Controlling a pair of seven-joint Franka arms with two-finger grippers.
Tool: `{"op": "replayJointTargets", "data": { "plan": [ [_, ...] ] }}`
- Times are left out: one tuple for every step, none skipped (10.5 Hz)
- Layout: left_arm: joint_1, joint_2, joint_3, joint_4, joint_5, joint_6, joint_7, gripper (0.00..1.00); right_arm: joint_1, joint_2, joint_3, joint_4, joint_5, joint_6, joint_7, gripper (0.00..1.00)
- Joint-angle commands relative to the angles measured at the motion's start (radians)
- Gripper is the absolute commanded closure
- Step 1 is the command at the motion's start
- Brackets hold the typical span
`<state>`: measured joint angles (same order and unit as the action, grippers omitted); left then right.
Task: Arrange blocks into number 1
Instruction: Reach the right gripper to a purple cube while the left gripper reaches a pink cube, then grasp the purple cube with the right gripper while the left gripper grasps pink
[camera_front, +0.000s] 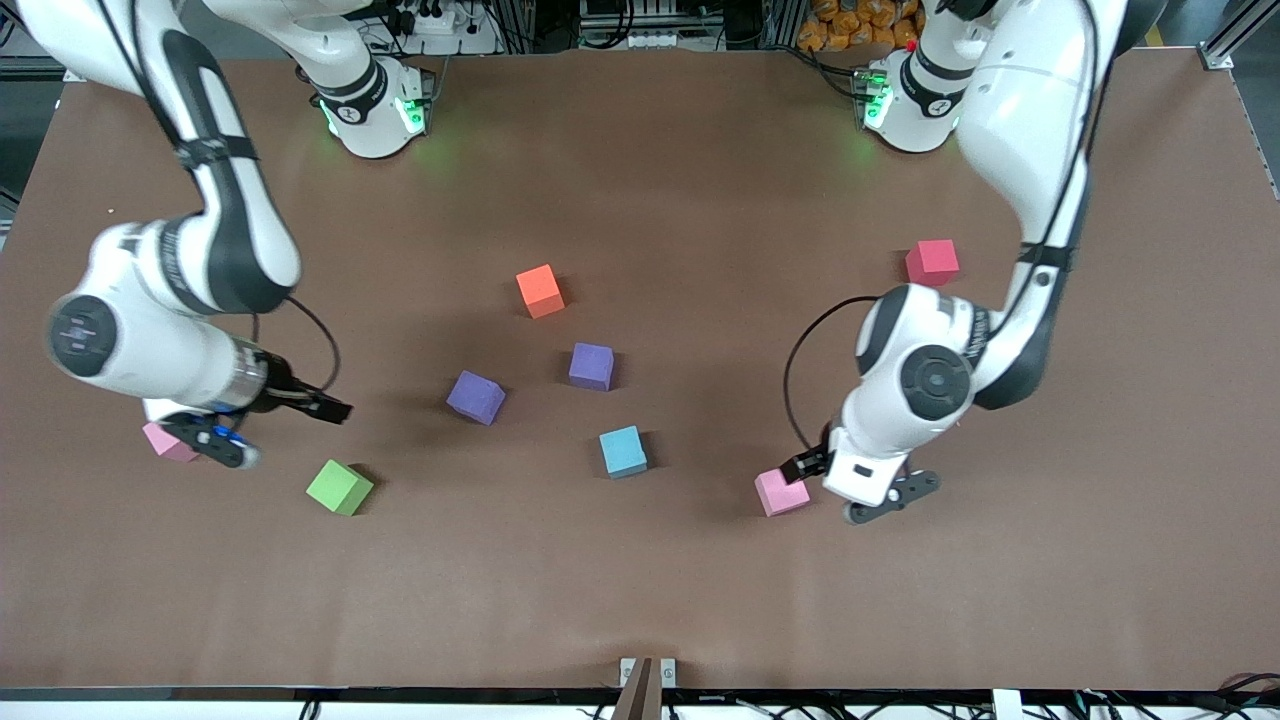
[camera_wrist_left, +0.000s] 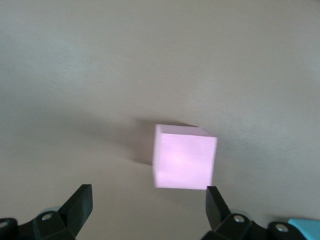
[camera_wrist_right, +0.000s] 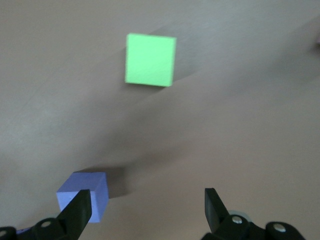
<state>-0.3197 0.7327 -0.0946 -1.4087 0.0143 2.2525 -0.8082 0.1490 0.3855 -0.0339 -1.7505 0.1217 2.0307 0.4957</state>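
Observation:
Loose blocks lie on the brown table (camera_front: 640, 600): orange (camera_front: 540, 290), two purple (camera_front: 591, 366) (camera_front: 476, 397), light blue (camera_front: 623, 451), green (camera_front: 340, 487), red (camera_front: 932, 262). My left gripper (camera_front: 890, 497) hangs open well above the table near a pink block (camera_front: 781, 492). That pink block (camera_wrist_left: 185, 157) lies just ahead of the open left gripper (camera_wrist_left: 148, 205), nearer one fingertip, not between the fingers. My right gripper (camera_front: 218, 445) is open high over bare table, off to the side of the second pink block (camera_front: 165, 442), which its hand partly hides. Past the right gripper (camera_wrist_right: 147, 207) I see the green block (camera_wrist_right: 150, 59) and a purple block (camera_wrist_right: 82, 195) by one fingertip.
Both arm bases (camera_front: 375, 110) (camera_front: 905, 105) stand along the table's edge farthest from the front camera. A small bracket (camera_front: 647, 680) sits at the middle of the nearest edge. Bare table stretches between the blocks and that nearest edge.

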Motion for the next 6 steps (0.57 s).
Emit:
{"op": "replayJointTargets", "data": {
  "plan": [
    [-0.083,0.082,0.08,0.039,0.027,0.124,-0.096,0.0,0.082,0.079,-0.012,0.055,0.016,0.025,0.045,0.0],
    [-0.126,0.108,0.125,0.039,0.027,0.181,-0.13,0.0,0.107,0.095,-0.012,0.058,0.018,0.052,0.103,0.0],
    [-0.154,0.126,0.153,0.039,0.026,0.218,-0.15,0.0,0.134,0.114,-0.012,0.059,0.019,0.087,0.142,0.0],
    [-0.157,0.129,0.157,0.039,0.027,0.22,-0.151,0.0,0.158,0.143,-0.012,0.059,0.022,0.121,0.197,0.0],
    [-0.157,0.134,0.157,0.039,0.027,0.22,-0.151,0.0,0.179,0.171,-0.012,0.055,0.038,0.167,0.246,0.0],
    [-0.159,0.137,0.157,0.039,0.027,0.22,-0.149,0.0,0.197,0.197,-0.012,0.054,0.067,0.189,0.259,0.0]
  ]
}}
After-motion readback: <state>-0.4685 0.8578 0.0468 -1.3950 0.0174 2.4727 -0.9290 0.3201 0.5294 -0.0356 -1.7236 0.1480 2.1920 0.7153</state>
